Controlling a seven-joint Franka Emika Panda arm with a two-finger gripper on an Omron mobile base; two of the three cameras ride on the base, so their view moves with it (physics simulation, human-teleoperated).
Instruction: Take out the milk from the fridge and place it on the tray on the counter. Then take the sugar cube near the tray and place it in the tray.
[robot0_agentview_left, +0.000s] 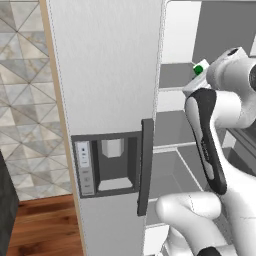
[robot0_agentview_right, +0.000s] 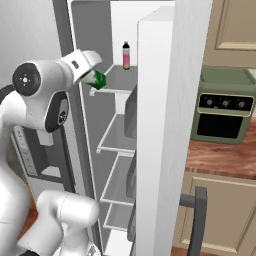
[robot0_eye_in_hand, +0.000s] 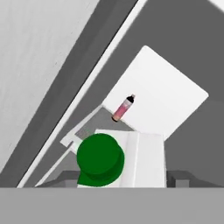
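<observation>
Step in hand: the first half of the task, fetching the small green-and-white milk container with the green top out of the tall light-grey fridge; judged as mid-extraction, not yet carried clear.
Fridge: its right door stood open, showing white shelves; the dark recessed dispenser panel and dark vertical handle faced the left base camera.
Milk: it was held tilted in the air by the front edge of an upper shelf in the right base view, right at the white hand, and peeped past the arm in the left base view.
Pincer: the two-finger gripper had its dark tips on either side of the carton in the hand view, so it looked clamped on the milk, the jaws held part-way apart by the carton's width.
Neighbour: a small pink bottle with a dark cap stood further back on that shelf, well apart from the milk.
Counter: a strip of reddish-brown wood-grain countertop lay to the right beyond the open door, carrying an olive-green oven-like appliance.
Next move, as judged: draw the carton straight back from the shelf without tipping it further, clear the door edge, then turn toward the counter to find the tray.
Left to do: setting down the milk, then the sugar cube.
</observation>
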